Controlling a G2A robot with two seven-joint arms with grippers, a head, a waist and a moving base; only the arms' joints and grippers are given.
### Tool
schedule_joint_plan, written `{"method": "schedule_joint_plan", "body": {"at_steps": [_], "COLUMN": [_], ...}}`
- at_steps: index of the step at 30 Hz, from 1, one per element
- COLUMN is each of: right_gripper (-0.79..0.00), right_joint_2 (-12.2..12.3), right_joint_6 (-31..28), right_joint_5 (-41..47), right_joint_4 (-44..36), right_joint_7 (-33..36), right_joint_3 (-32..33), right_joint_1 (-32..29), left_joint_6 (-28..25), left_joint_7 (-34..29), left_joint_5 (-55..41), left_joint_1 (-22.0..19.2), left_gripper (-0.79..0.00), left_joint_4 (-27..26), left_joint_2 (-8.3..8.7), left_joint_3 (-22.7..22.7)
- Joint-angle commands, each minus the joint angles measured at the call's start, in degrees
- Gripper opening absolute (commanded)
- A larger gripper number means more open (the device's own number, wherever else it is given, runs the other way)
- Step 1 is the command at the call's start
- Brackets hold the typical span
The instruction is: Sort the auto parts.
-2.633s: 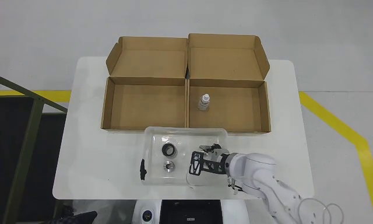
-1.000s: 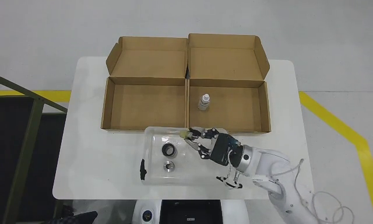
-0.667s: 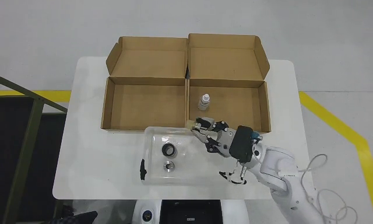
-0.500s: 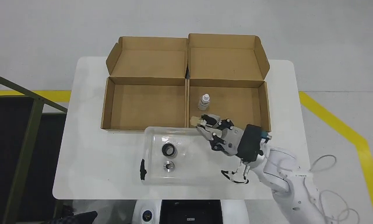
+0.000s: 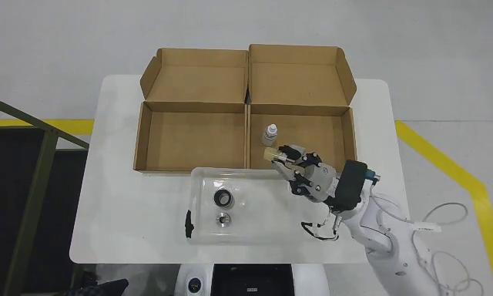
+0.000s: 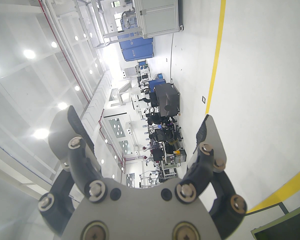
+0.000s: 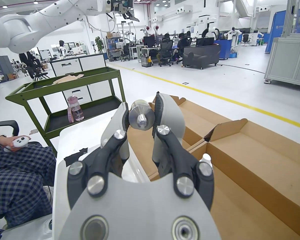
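Observation:
My right gripper (image 5: 277, 155) hangs high in front of the right cardboard box (image 5: 339, 153), shut on a small metal cylinder part (image 5: 269, 153). In the right wrist view the cylinder (image 7: 141, 117) sits clamped between the two fingers of that gripper (image 7: 141, 119). A small white part (image 5: 269, 132) stands upright inside the right box, just beyond the gripper. A clear tray (image 5: 202, 180) in front of the boxes holds two ring-shaped metal parts (image 5: 223, 197) (image 5: 222, 219). My left gripper (image 6: 140, 116) is raised in the air, open and holding nothing.
The left cardboard box (image 5: 154, 146) stands beside the right one, both with lids folded back. A black piece (image 5: 187, 223) lies at the tray's left edge. Bare white table (image 5: 115, 188) surrounds the tray. A green cart (image 7: 65, 93) stands off the table.
My right gripper has lifted the metal cylinder out of the clear tray and raised it nearly straight up.

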Motion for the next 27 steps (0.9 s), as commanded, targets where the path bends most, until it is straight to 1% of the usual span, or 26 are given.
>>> {"method": "schedule_joint_plan", "body": {"at_steps": [1, 16, 19, 23, 27], "right_gripper": [-0.785, -0.785, -0.785, -0.785, -0.785], "right_joint_2": [0.0, 0.3, 0.4, 0.4, 0.6], "right_joint_6": [-0.2, -2.5, -2.1, 0.0, 2.0], "right_joint_5": [0.3, 0.2, -1.8, -5.3, -8.7], "right_joint_4": [-0.3, -1.2, -0.5, -0.1, 0.4], "right_joint_7": [-0.2, 0.3, 2.2, 4.6, 8.9], "right_joint_3": [0.3, 2.6, 2.8, 2.9, 3.3], "right_joint_1": [-0.1, -1.0, -0.8, -0.9, -0.9], "left_joint_6": [0.0, 0.0, 0.0, 0.0, 0.0], "left_joint_7": [0.0, 0.0, 0.0, 0.0, 0.0], "left_joint_5": [0.0, 0.0, 0.0, 0.0, 0.0], "left_joint_1": [0.0, 0.0, 0.0, 0.0, 0.0], "left_gripper": [0.000, 0.000, 0.000, 0.000, 0.000], "left_joint_4": [0.0, 0.0, 0.0, 0.0, 0.0], "left_joint_2": [0.00, 0.00, 0.00, 0.00, 0.00], "left_joint_3": [0.0, 0.0, 0.0, 0.0, 0.0]}}
